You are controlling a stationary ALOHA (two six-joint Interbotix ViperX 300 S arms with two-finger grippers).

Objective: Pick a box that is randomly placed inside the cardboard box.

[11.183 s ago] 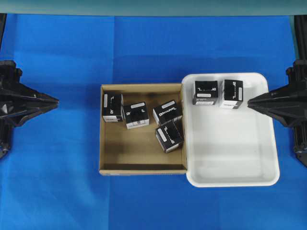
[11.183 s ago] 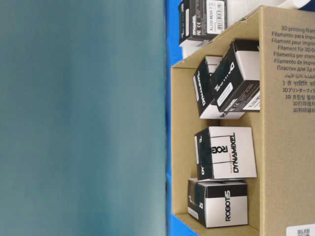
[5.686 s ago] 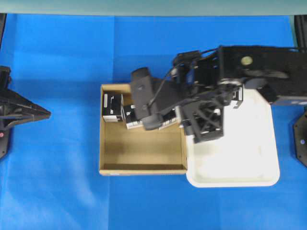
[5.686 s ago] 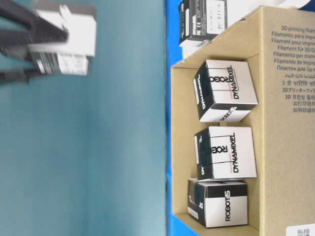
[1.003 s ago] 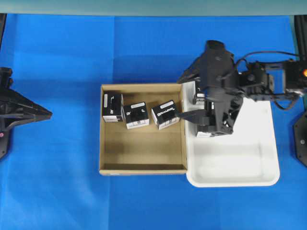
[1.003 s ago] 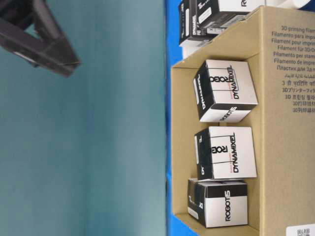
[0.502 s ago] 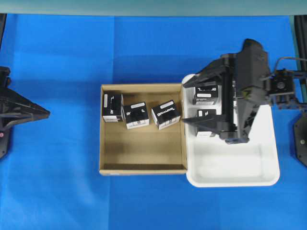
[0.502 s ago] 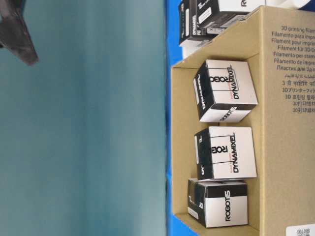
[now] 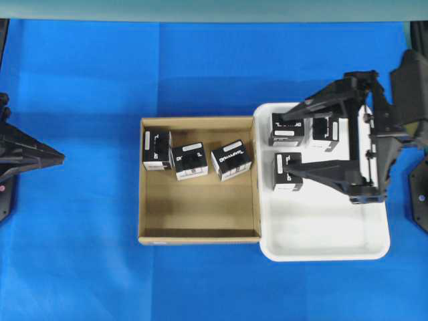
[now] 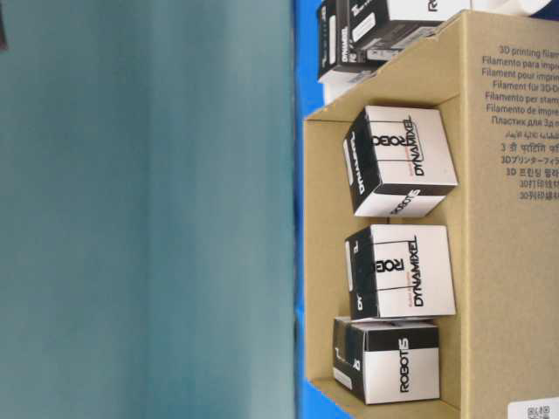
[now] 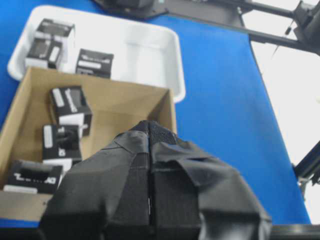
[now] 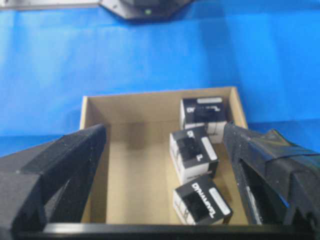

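The right hand stands spread wide and empty above the white tray. Its two long fingers straddle the cartons in the tray without gripping any. The left hand is pressed fully closed, holds nothing, and sits at the left edge of the counter, well apart from all cartons.

The cardboard box adjoins the tray's left wall. It is shallow, roughly square, brown corrugated board with low walls. Three cartons lie in a row along its far side. The leftmost box is a small black cube with a white label strip. It lies well apart from the right hand.

The tray is smooth white plastic with rounded corners and holds three more black cartons. The counter is covered with a blue cloth.
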